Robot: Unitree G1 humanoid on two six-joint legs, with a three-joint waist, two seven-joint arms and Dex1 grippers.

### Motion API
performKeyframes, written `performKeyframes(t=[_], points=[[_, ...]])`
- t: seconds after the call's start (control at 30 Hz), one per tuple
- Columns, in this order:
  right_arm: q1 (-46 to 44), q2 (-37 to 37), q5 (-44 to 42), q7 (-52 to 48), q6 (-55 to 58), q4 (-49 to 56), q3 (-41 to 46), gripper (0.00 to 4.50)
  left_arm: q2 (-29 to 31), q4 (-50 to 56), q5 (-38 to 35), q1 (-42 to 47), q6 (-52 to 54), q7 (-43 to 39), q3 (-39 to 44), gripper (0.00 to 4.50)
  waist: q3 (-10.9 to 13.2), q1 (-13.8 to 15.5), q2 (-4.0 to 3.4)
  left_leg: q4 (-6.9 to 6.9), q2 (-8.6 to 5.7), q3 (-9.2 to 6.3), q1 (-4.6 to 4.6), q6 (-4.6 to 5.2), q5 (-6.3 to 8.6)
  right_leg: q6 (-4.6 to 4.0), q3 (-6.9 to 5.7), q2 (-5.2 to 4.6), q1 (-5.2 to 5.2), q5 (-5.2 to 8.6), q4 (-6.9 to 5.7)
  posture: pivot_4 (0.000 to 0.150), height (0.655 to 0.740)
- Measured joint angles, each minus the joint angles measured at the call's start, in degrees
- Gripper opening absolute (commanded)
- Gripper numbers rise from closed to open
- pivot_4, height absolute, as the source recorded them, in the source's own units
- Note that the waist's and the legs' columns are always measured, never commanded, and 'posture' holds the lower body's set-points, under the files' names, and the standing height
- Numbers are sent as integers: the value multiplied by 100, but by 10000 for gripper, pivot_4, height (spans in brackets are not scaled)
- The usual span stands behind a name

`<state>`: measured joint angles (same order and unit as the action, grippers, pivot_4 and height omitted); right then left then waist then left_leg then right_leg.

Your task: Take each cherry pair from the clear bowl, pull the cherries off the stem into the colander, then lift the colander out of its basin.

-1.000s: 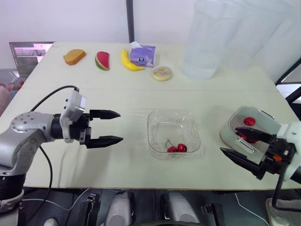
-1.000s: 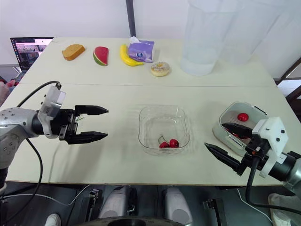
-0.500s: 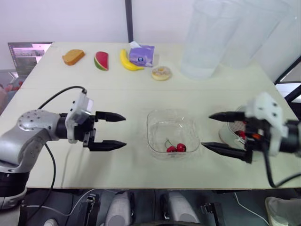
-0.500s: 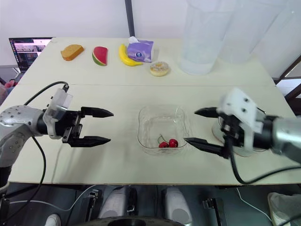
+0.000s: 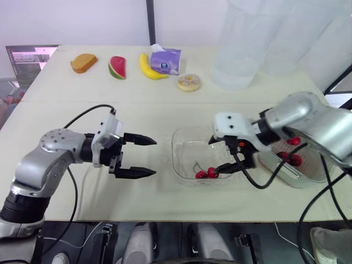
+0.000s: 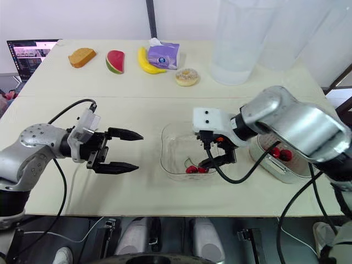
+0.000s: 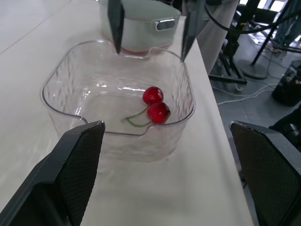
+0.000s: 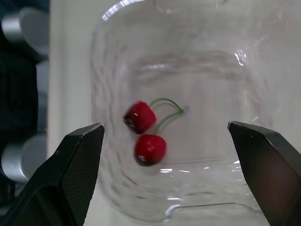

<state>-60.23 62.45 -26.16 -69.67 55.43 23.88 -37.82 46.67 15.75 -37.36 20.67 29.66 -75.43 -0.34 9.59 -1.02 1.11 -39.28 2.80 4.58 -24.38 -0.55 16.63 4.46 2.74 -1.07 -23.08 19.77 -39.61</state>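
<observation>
Jaws spread wide on both arms, nothing held. Right gripper (image 5: 215,155) hangs over the clear bowl (image 5: 184,151), fingertips pointing down toward the cherry pair (image 5: 207,174). Left gripper (image 5: 155,158) hovers beside the bowl on the robot's left, apart from it, aimed at it.

Cherry pair lies on the bowl floor near the wall closest to the robot, the two fruits touching, stem (image 8: 182,109) arcing up and away toward the bowl's middle. Colander (image 5: 280,170) sits in its basin (image 7: 141,30) just beside the bowl on the right, a few cherries already in it.

Handling, my read:
- pair looks very light; grip force is no issue, but it can flick away on a bad close
- skins are glossy and round, so likely slippery; expect them to roll or squirt out if pinched off-centre
- stem is thin and probably bendy, a poor target for wide pads
- best hold: one cherry across its widest part, the one further from the wall
- near wall leaves little room for the outer finger
- bowl looks light plastic on a smooth table (image 5: 247,110); a side nudge may slide it
</observation>
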Motion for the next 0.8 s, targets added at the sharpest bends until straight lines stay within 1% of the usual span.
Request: performKeyframes(t=[0.1, 0.23, 0.5, 0.77, 0.8], points=[[-198, -222, 595, -452, -261, -242, -429, 45000, -37, -17, 49, 17, -18, 1, -7, 44501, 0, 1, 0, -2, 0, 0, 0, 0, -1, 0, -1, 0, -3, 0, -8, 1500, 7400], [-210, -325, 1252, -996, -615, -420, -881, 45000, -83, -27, 58, 41, -21, 6, -14, 44501, 0, -4, 0, -12, -1, 1, 0, -1, -2, 0, -2, -1, -10, 0, -30, 1500, 7400], [30, -808, 2103, -1240, -936, -720, -1088, 45000, -137, -37, 61, 43, -20, 59, -18, 44501, 0, -14, 0, -30, 1, 1, 1, -3, -3, -1, -3, 1, -11, 1, -49, 1500, 7400], [349, -1004, 2799, -1353, -1243, -995, -1163, 45000, -137, -37, 64, 56, -17, 85, -17, 44501, 0, -6, 0, -46, 1, 0, 0, 2, 0, -1, -5, 1, -7, 1, -55, 1500, 7400], [372, -1037, 2875, -1381, -1257, -1020, -1163, 42178, -137, -37, 64, 65, -17, 91, -17, 44911, 0, -7, 0, -46, 1, 0, 0, 2, 0, -1, -5, 1, -7, 1, -56, 1500, 7400]])
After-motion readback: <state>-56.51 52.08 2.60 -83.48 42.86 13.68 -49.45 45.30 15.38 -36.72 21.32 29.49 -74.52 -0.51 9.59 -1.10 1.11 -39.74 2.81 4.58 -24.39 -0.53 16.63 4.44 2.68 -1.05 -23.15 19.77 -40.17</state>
